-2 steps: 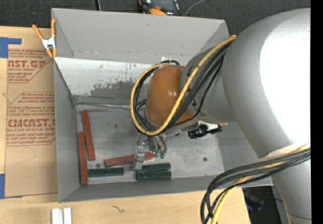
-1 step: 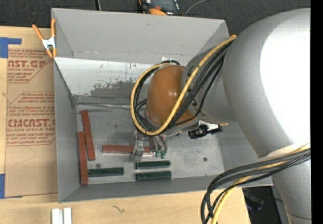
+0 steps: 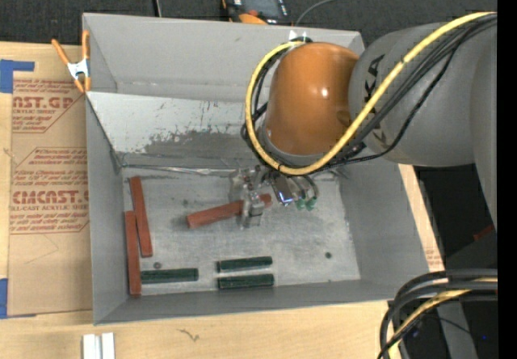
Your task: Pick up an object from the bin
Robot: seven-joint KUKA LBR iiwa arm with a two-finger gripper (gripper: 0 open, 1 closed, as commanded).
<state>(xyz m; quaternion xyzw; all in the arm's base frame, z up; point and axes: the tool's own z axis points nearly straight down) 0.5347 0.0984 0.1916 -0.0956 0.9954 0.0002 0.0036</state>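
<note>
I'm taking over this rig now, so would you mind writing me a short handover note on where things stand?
Gripper: low over the middle of the bin, at the right end of the slanted red stick.
Stick: appears to rest on the bin floor, not lifted.
Others: two red sticks by the left wall, three dark green bars near the front wall, all untouched.
Done: gripper brought down to the stick.
Left: confirm a hold, then lift it out.

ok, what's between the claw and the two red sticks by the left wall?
In the camera view, one slanted red-brown stick, its right end at the claw. Left of it, bare bin floor up to the two red sticks.
</note>
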